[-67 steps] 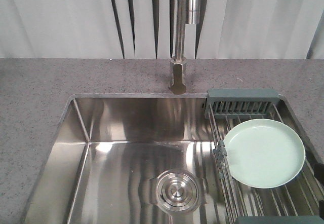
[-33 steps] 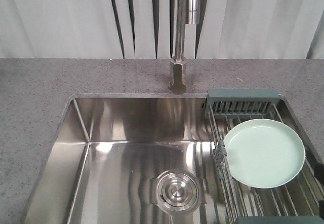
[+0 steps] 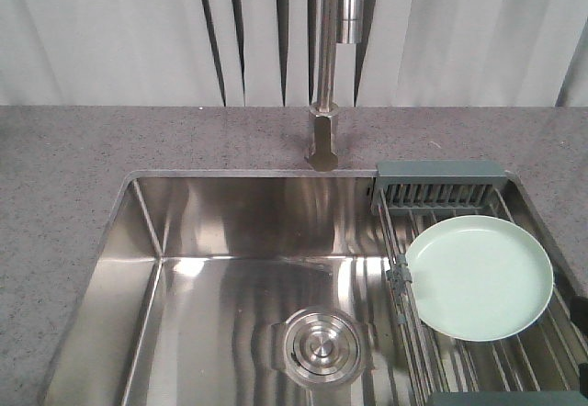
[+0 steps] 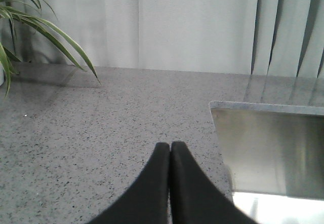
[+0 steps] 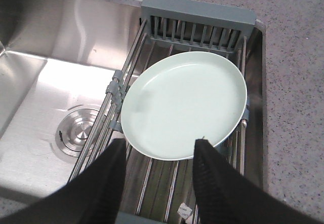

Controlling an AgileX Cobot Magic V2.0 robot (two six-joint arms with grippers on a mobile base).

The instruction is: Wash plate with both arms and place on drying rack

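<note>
Lying flat on the drying rack (image 3: pixel 478 190) over the sink (image 3: pixel 239 268), the plate (image 5: pixel 183 105) looked put away already. The right hand (image 5: pixel 161 155) hung spread above it; the left hand (image 4: pixel 169 155) was pressed together over the tabletop (image 4: pixel 101 122).

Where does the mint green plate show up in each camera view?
Front view: the plate lies lower right, on the drying rack over the sink.
Left wrist view: not in it.
Right wrist view: the plate fills the centre, just beyond the open right claw.
Shared landmark: the rack's slotted caddy, behind the plate.
</note>
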